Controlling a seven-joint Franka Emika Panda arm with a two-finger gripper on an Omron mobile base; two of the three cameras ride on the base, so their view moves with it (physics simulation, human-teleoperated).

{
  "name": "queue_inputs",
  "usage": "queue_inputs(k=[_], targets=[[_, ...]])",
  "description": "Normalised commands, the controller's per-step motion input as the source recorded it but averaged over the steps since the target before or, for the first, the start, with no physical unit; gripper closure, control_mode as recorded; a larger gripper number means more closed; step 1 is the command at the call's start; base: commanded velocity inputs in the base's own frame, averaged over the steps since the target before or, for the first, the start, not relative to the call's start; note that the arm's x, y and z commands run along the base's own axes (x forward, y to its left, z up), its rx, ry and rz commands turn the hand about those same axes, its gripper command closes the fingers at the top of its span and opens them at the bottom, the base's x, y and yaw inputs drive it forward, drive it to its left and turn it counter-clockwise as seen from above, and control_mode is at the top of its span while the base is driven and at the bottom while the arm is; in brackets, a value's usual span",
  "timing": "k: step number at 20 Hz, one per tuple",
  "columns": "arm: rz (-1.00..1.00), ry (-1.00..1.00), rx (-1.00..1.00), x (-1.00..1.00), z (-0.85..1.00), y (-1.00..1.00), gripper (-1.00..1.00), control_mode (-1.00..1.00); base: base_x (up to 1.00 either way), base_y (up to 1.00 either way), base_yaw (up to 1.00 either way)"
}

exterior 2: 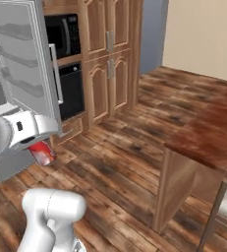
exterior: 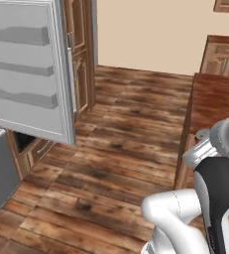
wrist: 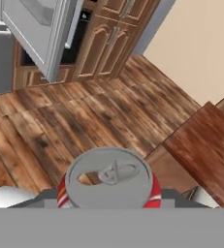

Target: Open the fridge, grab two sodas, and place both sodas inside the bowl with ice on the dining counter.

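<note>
Fridge [exterior: 27, 69] door stood swung wide in the left base view, its inner side showing three grey door shelves, all bare as far as could be seen. To the right lay the reddish-brown dining counter [exterior: 212, 101], and the arm's white wrist rose in front of its near edge with a sliver of red showing beside it.

From the right base view the same open door hung at the upper left, beside one black wall oven [exterior 2: 70, 91] and tall wooden cabinets [exterior 2: 107, 59]. One red can [exterior 2: 41, 152] hung below the white hand, over the plank floor between the fridge and the dining counter. The gripper's fingers were hidden behind the hand there.

In the hand view the can's silver top with its pull tab sat close against the camera, the gripper [wrist: 108, 193] shut on it from both sides, though the finger tips themselves were hidden. A corner of the counter lay ahead to the right.

By my judgement the fridge was opened and the first soda was fetched and on its way. One can counted; I saw no bottle and no bowl. Left to do: set this can in the bowl, then fetch and place the second soda.
</note>
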Motion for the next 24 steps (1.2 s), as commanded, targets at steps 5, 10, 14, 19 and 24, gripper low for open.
queue_inputs(k=[5, 10, 14, 19, 24], targets=[[0.00, 0.00, 0.00, 0.00, 0.00, 0.00, 1.00, 1.00, 0.09, -0.88, -0.24], [0.00, 0.00, 0.00, 0.00, 0.00, 0.00, 1.00, 1.00, 0.24, -0.96, -0.18], [0.00, 0.00, 0.00, 0.00, 0.00, 0.00, 1.00, 1.00, 0.34, -0.94, -0.17], [0.00, 0.00, 0.00, 0.00, 0.00, 0.00, 1.00, 1.00, 0.42, -0.80, -0.22], [0.00, 0.00, 0.00, 0.00, 0.00, 0.00, 1.00, 1.00, 0.04, -0.53, -0.37]])
